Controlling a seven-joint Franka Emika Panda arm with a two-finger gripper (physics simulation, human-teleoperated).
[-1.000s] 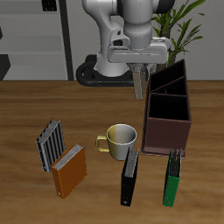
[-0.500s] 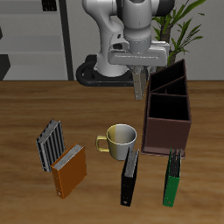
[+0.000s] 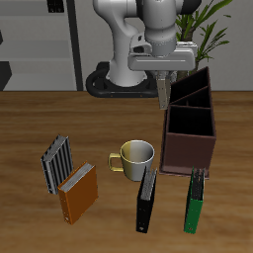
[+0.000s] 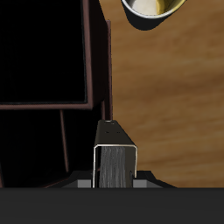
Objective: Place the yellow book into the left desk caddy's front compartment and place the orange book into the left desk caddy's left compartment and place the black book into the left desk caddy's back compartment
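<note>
My gripper (image 3: 162,83) is shut on the yellow book (image 3: 162,96), a thin pale slab that hangs upright from it beside the left desk caddy (image 3: 188,148), level with its rim. The wrist view looks down the yellow book's (image 4: 115,163) edge, with the caddy's wall (image 4: 105,61) just ahead and the dark front compartment (image 4: 44,52) beyond it. The orange book (image 3: 77,192) stands upright near the table's front edge. The black book (image 3: 146,199) lies in front of the mug.
A cream mug (image 3: 134,156) stands between the caddy and the books; its rim (image 4: 153,9) shows in the wrist view. A black-and-white striped book (image 3: 56,162) lies beside the orange one. A slim green book (image 3: 196,202) lies before the caddy.
The gripper has shifted sideways toward the caddy with the yellow book still in it. Nothing on the table has moved.
</note>
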